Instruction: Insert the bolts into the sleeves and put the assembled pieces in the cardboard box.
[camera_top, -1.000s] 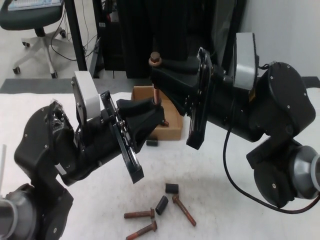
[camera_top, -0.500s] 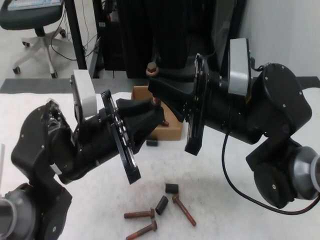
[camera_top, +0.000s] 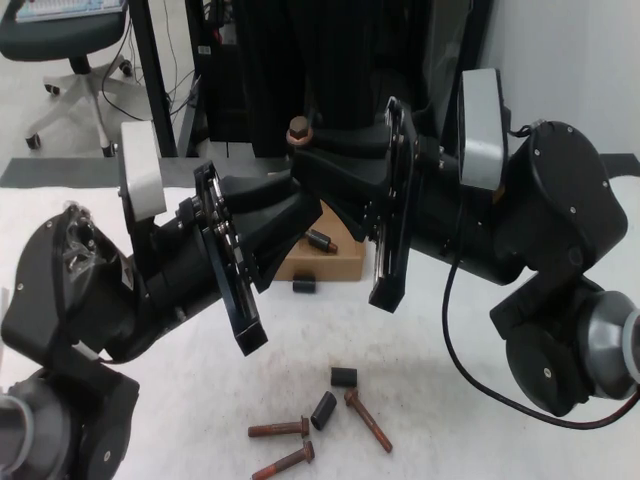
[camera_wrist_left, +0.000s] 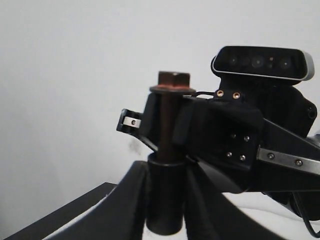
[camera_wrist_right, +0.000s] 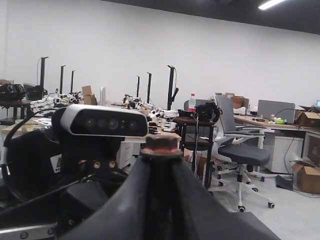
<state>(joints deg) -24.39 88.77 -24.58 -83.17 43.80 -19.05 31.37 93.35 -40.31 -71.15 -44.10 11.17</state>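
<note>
"High view — where do the two arms stand?"

"Both are raised over the bench (camera_top: 440, 440), with their tips meeting above the cardboard box (camera_top: 322, 266). The left gripper (camera_top: 306, 206) comes in from the left, and the right gripper (camera_top: 302, 166) sits just above it."

"Fingers on the right one?"

"Clamped on a bolt (camera_top: 298, 133), upright, with its head standing proud of the fingertips. The right wrist view looks straight along those fingers at the bolt head pinched between them. The other arm's wrist camera (camera_wrist_right: 106, 120) is just beyond, and an office chair (camera_wrist_right: 240, 155) stands far back in the room."

"And the left?"

"Left wrist view: its two fingers (camera_wrist_left: 125, 205) are closed on a black sleeve (camera_wrist_left: 164, 200), one on each side, holding it upright. The bolt shaft runs straight down to the sleeve's top opening and touches it there. How deep it sits inside I cannot tell."

"So bolt and sleeve are in line?"

"Yes, one axis — head on top, sleeve below, both held in the air and well above the box."

"Anything in the box?"

"A dark piece (camera_top: 319, 239) with a reddish end lies tilted inside. Just outside the front wall a short sleeve (camera_top: 304, 286) lies on the bench."

"The rest of the stock?"

"Nearer the camera are two loose sleeves (camera_top: 343, 377) close together, and three loose bolts (camera_top: 278, 429) lying flat beside them. One bolt touches the lower sleeve."
</note>
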